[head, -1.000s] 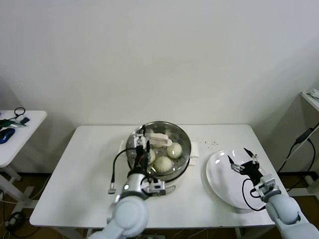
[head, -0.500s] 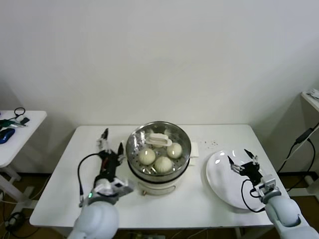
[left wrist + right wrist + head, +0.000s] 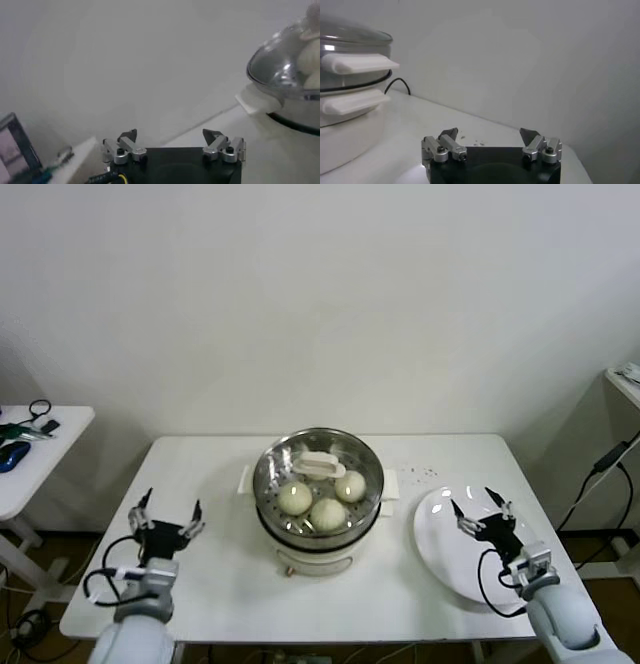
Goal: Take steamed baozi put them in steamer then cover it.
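The left gripper, jaws wide and empty, had withdrawn from the clear glass cover seated on the shiny steel steamer, enclosing cream-white baozi; the task appeared complete. The right gripper hung spread over the white plate.

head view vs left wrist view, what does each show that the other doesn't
Only the head view shows all three cream-white round buns under the clear glass lid, the flat white plate and the open right gripper above it. Only the left wrist view shows a small screen. Both show the shiny steel steamer pot and the open left gripper.
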`<state>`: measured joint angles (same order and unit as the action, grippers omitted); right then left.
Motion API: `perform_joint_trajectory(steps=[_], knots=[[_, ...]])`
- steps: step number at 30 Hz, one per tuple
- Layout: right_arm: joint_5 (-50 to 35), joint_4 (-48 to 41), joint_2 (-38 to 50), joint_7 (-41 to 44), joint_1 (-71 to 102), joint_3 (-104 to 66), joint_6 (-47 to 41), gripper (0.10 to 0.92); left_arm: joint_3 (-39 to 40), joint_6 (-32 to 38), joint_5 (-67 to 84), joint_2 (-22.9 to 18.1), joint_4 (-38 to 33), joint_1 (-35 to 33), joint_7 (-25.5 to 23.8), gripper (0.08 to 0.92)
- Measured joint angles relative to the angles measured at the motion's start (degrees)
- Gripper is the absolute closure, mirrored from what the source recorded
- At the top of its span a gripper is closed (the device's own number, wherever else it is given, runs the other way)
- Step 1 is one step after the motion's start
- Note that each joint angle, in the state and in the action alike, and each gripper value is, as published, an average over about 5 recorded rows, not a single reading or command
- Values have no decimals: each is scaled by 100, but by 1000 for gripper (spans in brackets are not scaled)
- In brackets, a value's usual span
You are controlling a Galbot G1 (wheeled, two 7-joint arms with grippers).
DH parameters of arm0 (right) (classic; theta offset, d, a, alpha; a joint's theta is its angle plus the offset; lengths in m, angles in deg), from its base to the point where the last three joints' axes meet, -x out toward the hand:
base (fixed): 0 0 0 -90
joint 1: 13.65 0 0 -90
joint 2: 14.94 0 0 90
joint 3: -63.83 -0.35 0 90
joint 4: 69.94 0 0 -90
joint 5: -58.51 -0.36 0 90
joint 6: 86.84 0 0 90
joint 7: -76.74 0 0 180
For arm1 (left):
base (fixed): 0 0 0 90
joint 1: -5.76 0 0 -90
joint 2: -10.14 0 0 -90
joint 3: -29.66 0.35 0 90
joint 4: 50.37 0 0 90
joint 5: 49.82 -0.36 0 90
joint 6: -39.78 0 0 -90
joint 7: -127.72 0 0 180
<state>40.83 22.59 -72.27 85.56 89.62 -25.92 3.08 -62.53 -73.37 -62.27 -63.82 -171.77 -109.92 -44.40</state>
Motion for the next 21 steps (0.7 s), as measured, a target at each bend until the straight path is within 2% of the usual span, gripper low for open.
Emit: perform_joint_trajectory(steps=[10, 21], knots=[[-52, 149, -100, 41, 173, -107, 35, 203, -563, 1418, 1178, -376, 394, -433, -13, 177], [-134, 235, -172, 81, 262, -176, 60, 203, -789, 2095, 1662, -522, 511, -596, -132, 177]])
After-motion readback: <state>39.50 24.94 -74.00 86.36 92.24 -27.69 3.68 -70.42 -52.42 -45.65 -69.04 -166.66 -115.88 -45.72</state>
